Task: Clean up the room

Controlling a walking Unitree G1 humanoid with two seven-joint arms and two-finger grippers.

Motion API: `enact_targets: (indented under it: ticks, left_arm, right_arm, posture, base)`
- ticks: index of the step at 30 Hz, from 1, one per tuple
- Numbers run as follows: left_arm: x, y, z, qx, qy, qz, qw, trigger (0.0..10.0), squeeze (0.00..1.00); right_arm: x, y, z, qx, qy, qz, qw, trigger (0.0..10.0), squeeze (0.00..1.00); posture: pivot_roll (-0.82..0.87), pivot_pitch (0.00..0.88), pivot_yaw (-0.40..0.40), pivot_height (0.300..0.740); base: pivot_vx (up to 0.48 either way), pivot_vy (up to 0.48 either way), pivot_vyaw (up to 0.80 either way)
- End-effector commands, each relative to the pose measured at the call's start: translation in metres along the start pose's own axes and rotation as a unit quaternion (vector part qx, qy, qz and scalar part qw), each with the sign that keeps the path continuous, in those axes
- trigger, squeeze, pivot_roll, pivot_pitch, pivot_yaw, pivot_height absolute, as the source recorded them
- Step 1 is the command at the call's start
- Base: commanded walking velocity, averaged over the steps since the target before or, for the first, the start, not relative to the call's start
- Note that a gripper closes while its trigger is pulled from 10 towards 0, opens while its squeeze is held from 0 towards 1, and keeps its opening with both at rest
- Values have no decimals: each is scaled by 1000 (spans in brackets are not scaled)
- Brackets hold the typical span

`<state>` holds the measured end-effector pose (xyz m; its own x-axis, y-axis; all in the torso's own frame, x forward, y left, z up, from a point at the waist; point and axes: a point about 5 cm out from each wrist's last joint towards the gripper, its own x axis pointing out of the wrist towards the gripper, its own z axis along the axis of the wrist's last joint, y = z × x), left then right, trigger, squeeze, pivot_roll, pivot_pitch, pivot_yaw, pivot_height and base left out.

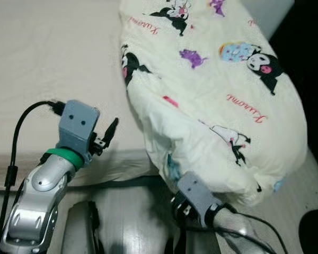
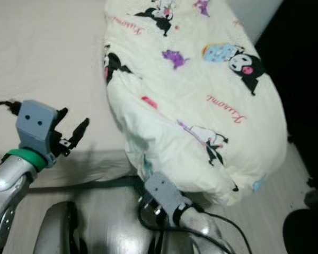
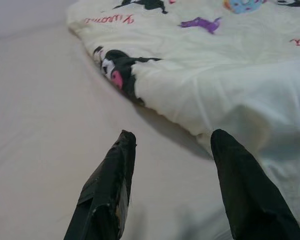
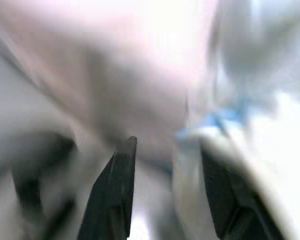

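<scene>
My left gripper [image 3: 172, 142] hovers with fingers spread apart over the beige mattress [image 1: 47, 63], lower left of the head view. The cream cartoon-print duvet [image 1: 212, 90], with red script that seems to read "Kuromi", fills the upper right. My right gripper [image 4: 165, 150] sits at its lower edge, fingers parted; the blurred view leaves contact unclear.

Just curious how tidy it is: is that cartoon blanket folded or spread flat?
Neither: the blanket lies puffy and lengthwise on the bed, mostly smooth on top, its rumpled lower end hanging over the edge.
</scene>
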<state>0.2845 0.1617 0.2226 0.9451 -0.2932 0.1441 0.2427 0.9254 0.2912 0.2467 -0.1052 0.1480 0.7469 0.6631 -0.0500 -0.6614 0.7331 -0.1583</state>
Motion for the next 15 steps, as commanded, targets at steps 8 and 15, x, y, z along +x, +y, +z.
enact_targets:
  ticks: [8, 15]
  left_arm:
    - [2, -1, 2, 4, -6, -17, 1000, 10000, 0]
    - [4, 5, 8, 5, -18, 1, 1000, 10000, 0]
  right_arm:
    - [5, -9, 80, 129, -182, 52, 973, 10000, 0]
    - [66, -21, 55, -75, -60, -145, 985, 10000, 0]
  posture:
    - [92, 189, -33, 555]
    - [109, 186, -37, 555]
  base:
    - [0, 0, 0]
    - [0, 0, 0]
